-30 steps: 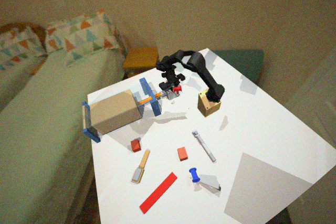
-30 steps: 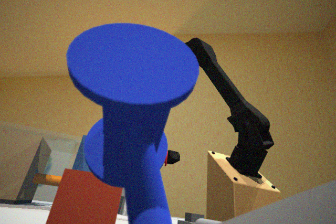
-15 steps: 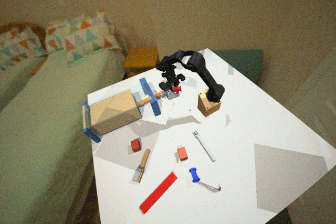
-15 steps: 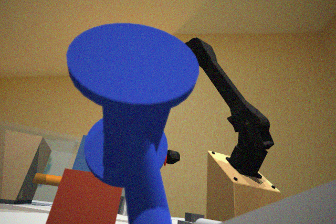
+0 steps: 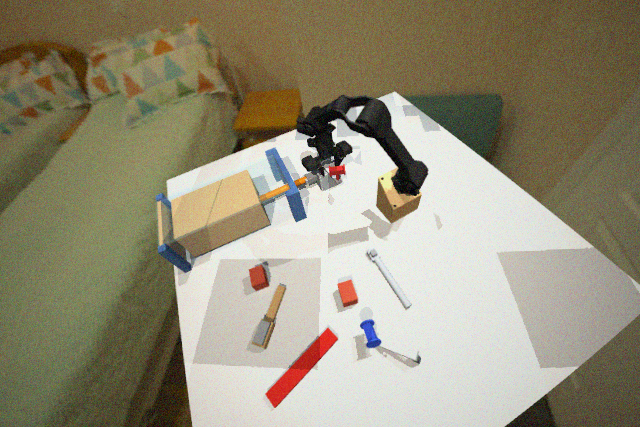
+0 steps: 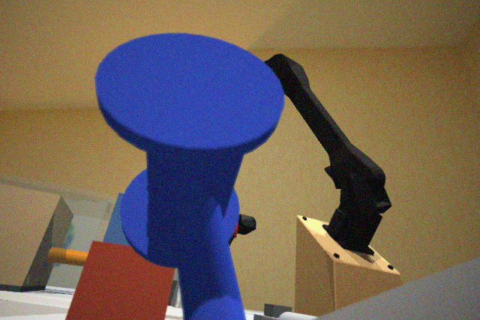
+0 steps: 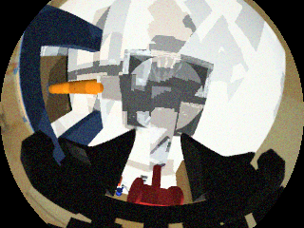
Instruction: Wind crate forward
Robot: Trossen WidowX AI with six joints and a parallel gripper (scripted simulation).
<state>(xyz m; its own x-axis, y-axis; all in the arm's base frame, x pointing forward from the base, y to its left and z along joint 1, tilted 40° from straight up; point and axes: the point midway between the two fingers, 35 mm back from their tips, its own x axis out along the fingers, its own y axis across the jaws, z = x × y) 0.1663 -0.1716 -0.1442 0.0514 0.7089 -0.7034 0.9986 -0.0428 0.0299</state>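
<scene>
The tan crate point(image 5: 217, 210) point(image 6: 27, 231) sits flat in the clear-panelled cubby. A gap separates its front from the blue mouth frame point(image 5: 296, 202) point(image 7: 30, 85). An orange strap point(image 5: 273, 191) point(image 6: 70, 256) point(image 7: 76, 87) runs through the frame towards the grey winch point(image 5: 328, 183) point(image 7: 135, 102). A handle with a red grip point(image 5: 337, 171) point(image 7: 157, 196) stands at the winch, its grey arm reaching over the winch top. My gripper point(image 5: 330, 168) point(image 7: 159, 135) is open above the winch, fingers on either side of the handle, with space to the red grip. The key's seating is hidden.
Two red blocks point(image 5: 258, 277) point(image 5: 347, 293), a brush-like tool point(image 5: 275, 303), a red bar point(image 5: 302, 366), a silver wrench point(image 5: 390, 280) and a blue-knobbed tool point(image 5: 370, 333) point(image 6: 190, 91) lie on the bench. The arm's wooden base point(image 5: 392, 205) point(image 6: 313, 270) stands right of the winch.
</scene>
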